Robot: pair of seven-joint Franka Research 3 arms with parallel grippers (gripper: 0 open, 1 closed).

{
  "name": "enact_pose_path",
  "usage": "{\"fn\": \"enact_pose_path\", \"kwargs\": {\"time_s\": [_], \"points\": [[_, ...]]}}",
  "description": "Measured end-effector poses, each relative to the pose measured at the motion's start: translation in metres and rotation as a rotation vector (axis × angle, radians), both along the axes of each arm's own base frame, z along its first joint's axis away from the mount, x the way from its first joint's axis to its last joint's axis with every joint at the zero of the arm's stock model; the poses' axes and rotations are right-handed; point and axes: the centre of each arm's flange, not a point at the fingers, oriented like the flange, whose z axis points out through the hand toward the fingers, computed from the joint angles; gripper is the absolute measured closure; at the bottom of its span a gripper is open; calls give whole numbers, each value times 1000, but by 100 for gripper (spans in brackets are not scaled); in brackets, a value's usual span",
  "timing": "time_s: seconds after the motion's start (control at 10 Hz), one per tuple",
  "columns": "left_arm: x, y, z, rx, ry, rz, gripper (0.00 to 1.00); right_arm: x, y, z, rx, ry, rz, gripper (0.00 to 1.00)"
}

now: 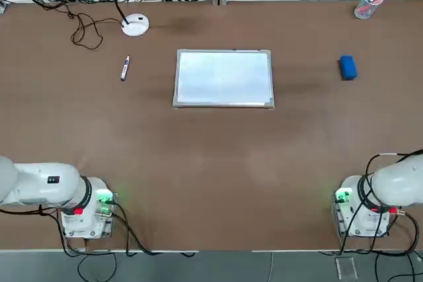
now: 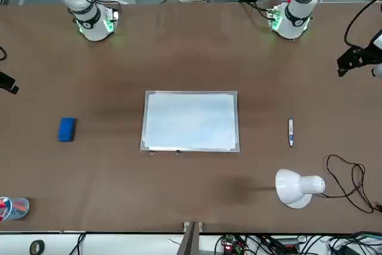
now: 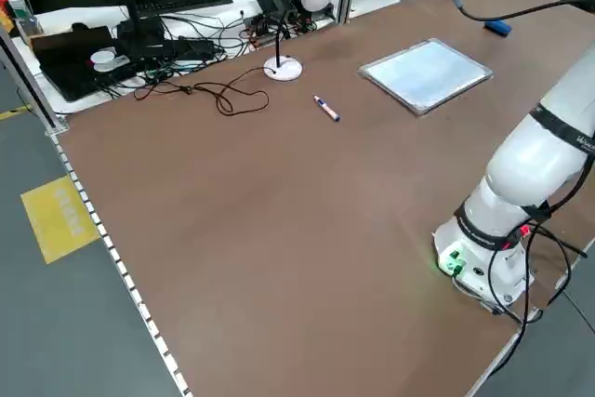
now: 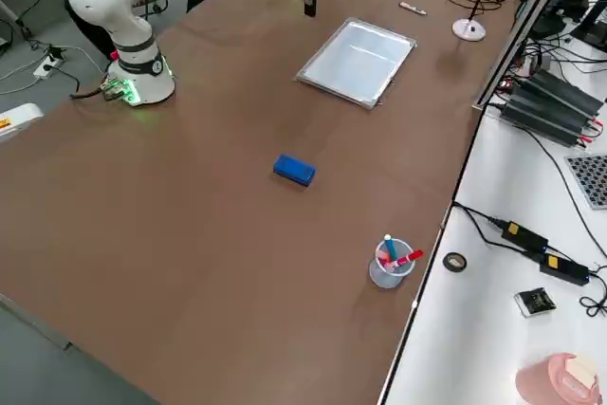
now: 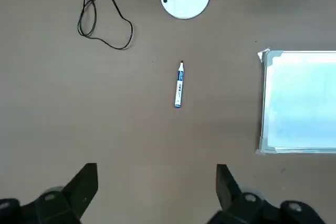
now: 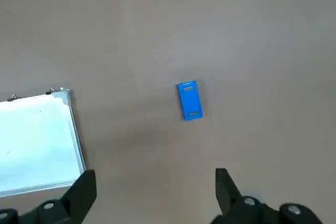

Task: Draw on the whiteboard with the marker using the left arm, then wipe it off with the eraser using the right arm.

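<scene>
Your left gripper (image 5: 155,190), jaws apart and empty, hangs high with the marker (image 5: 178,85) ahead of it, left of the whiteboard (image 5: 302,100); come down off-centre and that slim pen could roll away.

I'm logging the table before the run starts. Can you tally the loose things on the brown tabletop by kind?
Whiteboard: 1
Marker: 1
Blue eraser: 1
Clear cup of pens: 1
White desk lamp: 1
Total: 5
</scene>
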Motion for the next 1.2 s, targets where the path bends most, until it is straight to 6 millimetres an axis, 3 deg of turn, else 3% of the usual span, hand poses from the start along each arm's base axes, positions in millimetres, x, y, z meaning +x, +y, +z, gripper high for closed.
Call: {"fn": "enact_pose_path", "kwargs": {"time_s": [0.5,1.2], "points": [[0,-1,0,-7,0,3,0,-3,2,-13,2,30,4,0],[0,-1,0,-8,0,4,0,-8,7,-9,4,26,39,0]]}}
